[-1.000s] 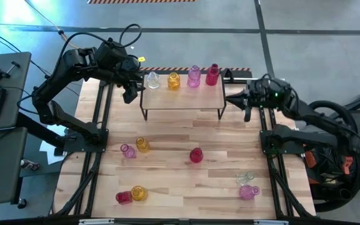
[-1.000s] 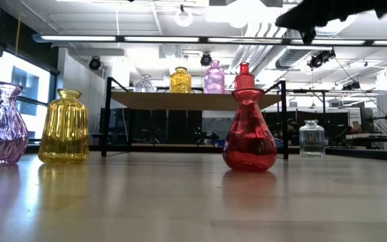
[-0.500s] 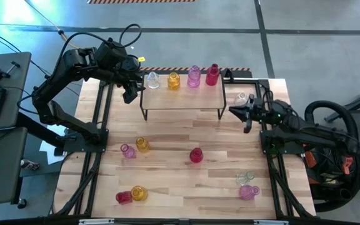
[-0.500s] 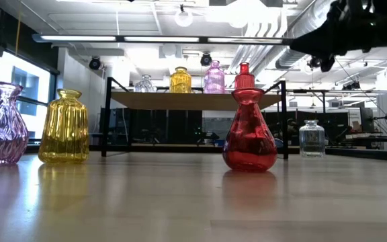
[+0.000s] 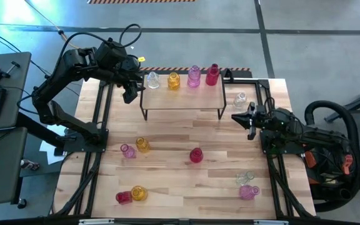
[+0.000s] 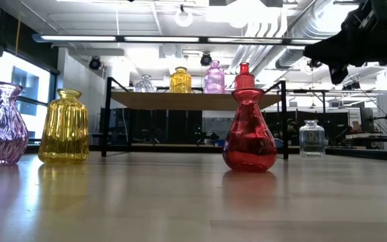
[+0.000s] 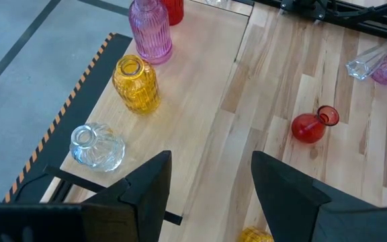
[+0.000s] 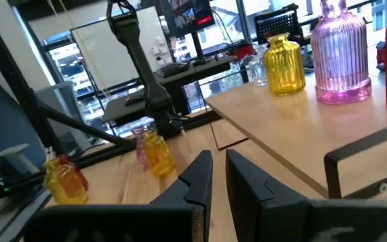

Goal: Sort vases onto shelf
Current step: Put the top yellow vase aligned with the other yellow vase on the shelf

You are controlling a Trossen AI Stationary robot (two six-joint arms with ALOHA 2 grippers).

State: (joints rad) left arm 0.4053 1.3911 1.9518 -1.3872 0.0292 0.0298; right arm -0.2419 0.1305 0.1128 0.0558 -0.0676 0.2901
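The shelf (image 5: 183,98) stands at the table's far middle with a clear vase (image 5: 152,80), an amber one (image 5: 174,80), a pink one (image 5: 194,76) and a red one (image 5: 212,74) upright on its top. More vases stand or lie on the table, among them a red one (image 5: 196,155) and a clear one (image 5: 240,99). My left gripper (image 5: 130,94) hovers open above the shelf's left end, holding nothing (image 7: 210,158). My right gripper (image 5: 237,117) is shut and holds nothing; it points level toward the table's left, just off the shelf's right end (image 8: 218,158).
Near the table's left stand a pink vase (image 5: 127,150) and an amber one (image 5: 142,145). At the near left are a red vase (image 5: 123,197) and an amber one (image 5: 139,193). At the near right a clear vase (image 5: 245,177) lies beside a pink one (image 5: 249,191). Black frame rails run along both table sides.
My right gripper has sunk and drawn toward the table's near edge and slightly right, away from the shelf's right end, rolling a little. Its fingers have stayed shut. The vases have not moved.
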